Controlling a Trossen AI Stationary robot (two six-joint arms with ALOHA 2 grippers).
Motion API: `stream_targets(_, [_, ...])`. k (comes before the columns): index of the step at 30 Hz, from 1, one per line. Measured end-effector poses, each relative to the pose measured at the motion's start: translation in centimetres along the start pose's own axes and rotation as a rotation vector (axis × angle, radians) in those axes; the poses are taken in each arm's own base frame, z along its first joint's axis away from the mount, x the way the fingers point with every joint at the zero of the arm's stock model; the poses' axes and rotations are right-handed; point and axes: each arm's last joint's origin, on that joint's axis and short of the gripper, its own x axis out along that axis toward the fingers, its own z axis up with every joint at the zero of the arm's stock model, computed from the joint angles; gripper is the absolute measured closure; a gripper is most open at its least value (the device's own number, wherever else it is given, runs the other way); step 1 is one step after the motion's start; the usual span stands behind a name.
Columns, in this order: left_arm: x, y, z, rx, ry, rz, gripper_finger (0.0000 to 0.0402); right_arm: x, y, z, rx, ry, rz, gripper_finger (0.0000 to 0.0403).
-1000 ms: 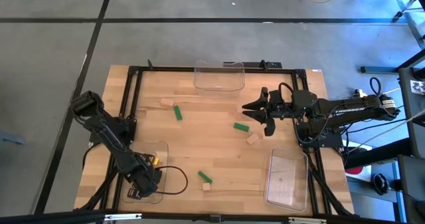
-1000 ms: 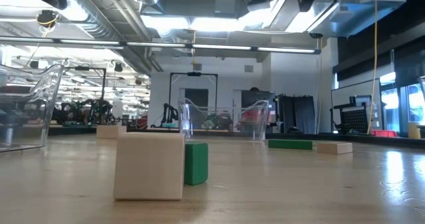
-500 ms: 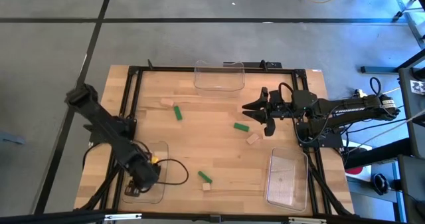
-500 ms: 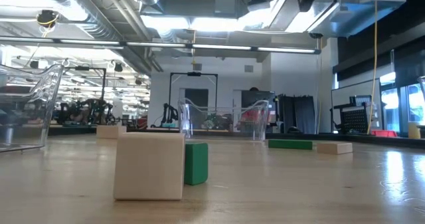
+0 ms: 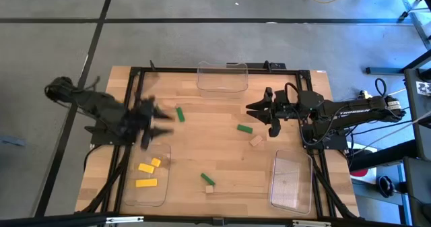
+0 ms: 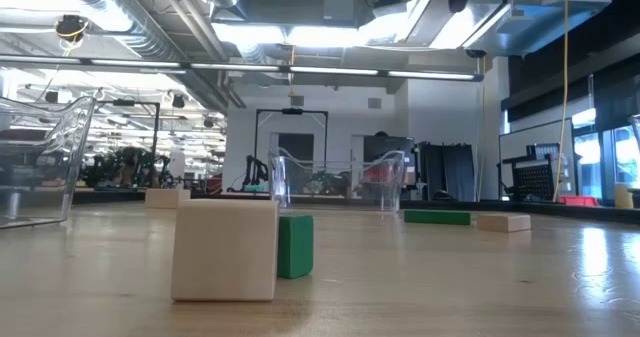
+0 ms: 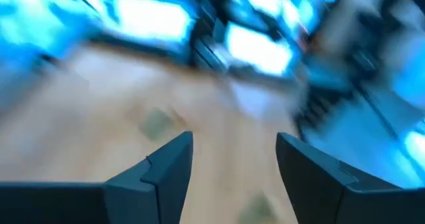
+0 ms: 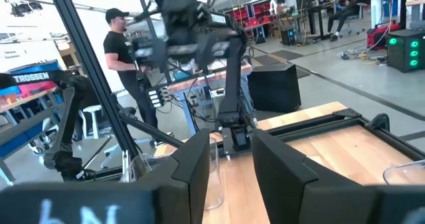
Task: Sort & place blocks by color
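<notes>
My left gripper is open and empty above the table, facing a green block. 3 yellow blocks lie sorted in the near tray. The right gripper waits, part-open, empty.

Robotics lab or workshop: exposed ceiling ducts, strip lights, workbenches, person standing among equipment

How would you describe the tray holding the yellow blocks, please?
On the wooden table, look to the near corner on the left arm's side. A clear tray lies there; alone among the three trays, it holds yellow blocks.
</notes>
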Motion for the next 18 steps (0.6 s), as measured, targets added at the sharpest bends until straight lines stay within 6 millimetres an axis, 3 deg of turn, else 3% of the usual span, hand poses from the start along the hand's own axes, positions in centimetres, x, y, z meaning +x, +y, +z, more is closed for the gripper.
stream_targets(5, [1.4,2.0,0.6,-0.008,-0.22,0.062,0.0195,0.0,0.1,0.1,0.0,-0.015,0.005,0.0286])
stream_targets(12, [4.9,3.7,-2.9,-0.159,-0.34,0.032,0.0195,0.0,0.1,0.2,0.002,-0.021,0.007,0.0286])
stream_targets(18, [5.5,4.0,-4.0,-0.226,-0.404,0.037,0.0195,0.0,0.1,0.2,0.0,-0.023,0.008,0.0286])
